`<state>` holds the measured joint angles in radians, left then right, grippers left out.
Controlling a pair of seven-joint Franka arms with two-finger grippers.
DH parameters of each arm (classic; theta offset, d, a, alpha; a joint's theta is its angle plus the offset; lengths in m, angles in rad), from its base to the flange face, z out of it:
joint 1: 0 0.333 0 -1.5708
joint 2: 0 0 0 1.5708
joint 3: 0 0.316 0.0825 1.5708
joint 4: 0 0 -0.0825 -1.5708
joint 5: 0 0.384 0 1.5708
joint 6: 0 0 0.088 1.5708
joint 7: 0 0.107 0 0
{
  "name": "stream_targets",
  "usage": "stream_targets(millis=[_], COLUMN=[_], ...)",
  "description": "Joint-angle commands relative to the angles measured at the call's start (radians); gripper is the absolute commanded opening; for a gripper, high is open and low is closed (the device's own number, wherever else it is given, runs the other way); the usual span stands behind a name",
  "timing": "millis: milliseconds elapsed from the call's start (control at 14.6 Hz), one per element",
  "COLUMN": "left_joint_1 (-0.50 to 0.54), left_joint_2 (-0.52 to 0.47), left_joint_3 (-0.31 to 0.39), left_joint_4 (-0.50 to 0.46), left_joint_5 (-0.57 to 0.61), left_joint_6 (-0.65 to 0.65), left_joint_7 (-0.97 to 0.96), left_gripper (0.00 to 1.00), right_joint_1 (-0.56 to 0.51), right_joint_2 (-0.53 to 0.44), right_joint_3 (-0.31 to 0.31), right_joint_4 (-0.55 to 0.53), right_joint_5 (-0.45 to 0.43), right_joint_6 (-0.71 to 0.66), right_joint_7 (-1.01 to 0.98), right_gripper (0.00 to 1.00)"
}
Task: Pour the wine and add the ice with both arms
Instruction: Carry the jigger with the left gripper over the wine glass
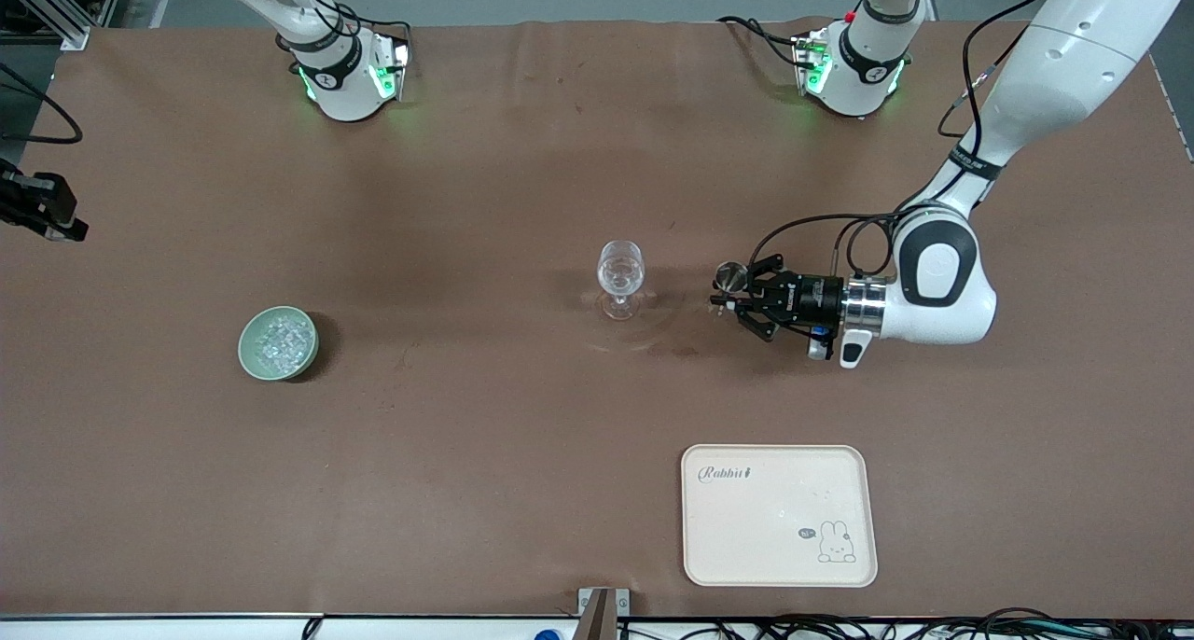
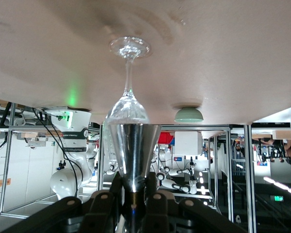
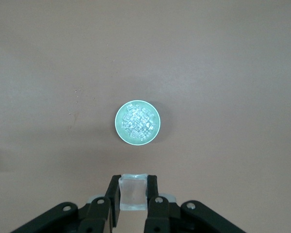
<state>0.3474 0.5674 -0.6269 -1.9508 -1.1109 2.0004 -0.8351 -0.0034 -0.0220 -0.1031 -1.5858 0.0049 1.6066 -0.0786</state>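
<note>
A clear wine glass point(image 1: 620, 278) stands upright mid-table. My left gripper point(image 1: 739, 295) reaches in level beside it, toward the left arm's end, shut on a small shiny metal cup point(image 1: 730, 274). In the left wrist view the cup point(image 2: 134, 155) widens toward the glass point(image 2: 128, 104), a short gap apart, and the fingers point(image 2: 103, 196) clamp its narrow end. My right gripper point(image 3: 133, 194) hangs high over the pale green bowl point(image 3: 117, 121) of ice point(image 3: 137, 122), shut on one clear ice cube point(image 3: 133, 190). The right gripper is at the left edge of the front view.
The bowl point(image 1: 244, 346) with its ice point(image 1: 280, 340) sits toward the right arm's end. A cream tray point(image 1: 692, 528) with a rabbit print lies near the front edge. Both arm bases stand along the table's top edge in the front view.
</note>
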Motion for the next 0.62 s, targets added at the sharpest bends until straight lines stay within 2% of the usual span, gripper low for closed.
stream_targets(millis=[0,548], left_joint_1=[0.01,0.007], left_joint_2=[-0.09,-0.142], left_joint_3=[-0.031,-0.174], left_joint_4=[-0.068,-0.091], left_joint_5=[-0.029,-0.027], left_joint_6=[0.041,0.271], left_joint_7=[-0.05,-0.223], left_gripper=[0.01,0.0], right_joint_1=[-0.006,-0.006], right_joint_2=[-0.006,-0.006], right_joint_3=[0.005,0.005], right_joint_4=[0.007,0.007], right_joint_5=[-0.002,0.001], right_joint_6=[-0.01,-0.013], right_joint_7=[-0.007,-0.007], right_gripper=[0.08,0.09])
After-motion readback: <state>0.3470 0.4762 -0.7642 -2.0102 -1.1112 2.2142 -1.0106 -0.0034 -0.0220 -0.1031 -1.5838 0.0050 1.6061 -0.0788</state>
